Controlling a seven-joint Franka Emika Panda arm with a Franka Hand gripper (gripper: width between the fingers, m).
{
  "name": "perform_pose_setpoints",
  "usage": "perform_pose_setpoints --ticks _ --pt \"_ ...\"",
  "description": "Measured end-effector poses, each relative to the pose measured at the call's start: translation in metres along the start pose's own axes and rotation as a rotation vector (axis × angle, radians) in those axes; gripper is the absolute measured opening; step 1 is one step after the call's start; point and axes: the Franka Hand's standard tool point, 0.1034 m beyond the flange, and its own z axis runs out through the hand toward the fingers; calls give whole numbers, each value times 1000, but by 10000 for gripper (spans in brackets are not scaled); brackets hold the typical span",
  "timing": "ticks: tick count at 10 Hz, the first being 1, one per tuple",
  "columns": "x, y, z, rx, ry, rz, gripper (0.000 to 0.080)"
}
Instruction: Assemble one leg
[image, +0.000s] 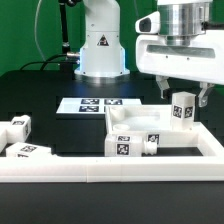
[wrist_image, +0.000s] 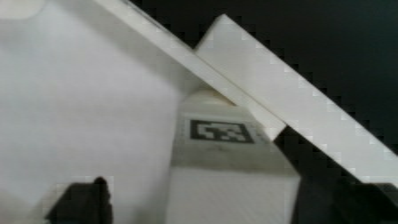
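Working from the square panel (image: 140, 125) down to the leg (image: 183, 110), which stands upright in the panel's corner on the exterior view's right with the gripper (image: 184, 100) open, the peg should be kept vertical and aligned.

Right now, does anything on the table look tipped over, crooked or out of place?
Nothing looks damaged or spilled. Two spare legs lie on their sides at the exterior view's left, loose but not broken. One leg stands upright on the square panel, and the tool is open.
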Motion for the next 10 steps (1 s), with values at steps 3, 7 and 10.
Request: perform_pose_setpoints --ticks 3,7,10 --pt "3 0 0 2 4 -244 648" --pt "-3 -2 2 -29 29 -653 649" --pt "-6 -5 5 -39 50 -981 649"
